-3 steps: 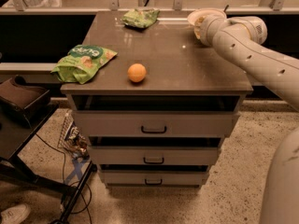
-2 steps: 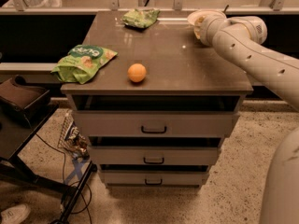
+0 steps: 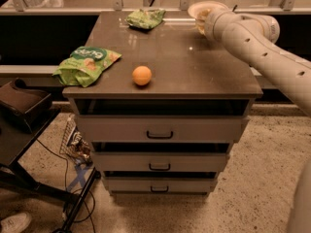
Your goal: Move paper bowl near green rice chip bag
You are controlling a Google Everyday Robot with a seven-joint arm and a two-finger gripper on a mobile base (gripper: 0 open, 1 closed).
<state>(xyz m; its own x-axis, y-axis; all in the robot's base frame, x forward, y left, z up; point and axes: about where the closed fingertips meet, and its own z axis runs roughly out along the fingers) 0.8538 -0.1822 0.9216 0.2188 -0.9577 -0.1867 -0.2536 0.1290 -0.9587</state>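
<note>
The paper bowl is at the back right corner of the brown cabinet top; only its white rim shows above my wrist. My gripper is at the bowl, at the end of the white arm that reaches in from the right, and is mostly hidden by the wrist. The green rice chip bag lies at the front left corner of the top, far from the bowl. An orange ball sits near the front edge, right of the bag.
A smaller dull green bag lies at the back middle of the top. Below are drawers with dark handles. A dark stand and cables are at the left on the floor. A rail runs behind the cabinet.
The wrist has shifted slightly at the bowl, and more of the bowl's rim shows above it. The bags and the ball have not moved.
</note>
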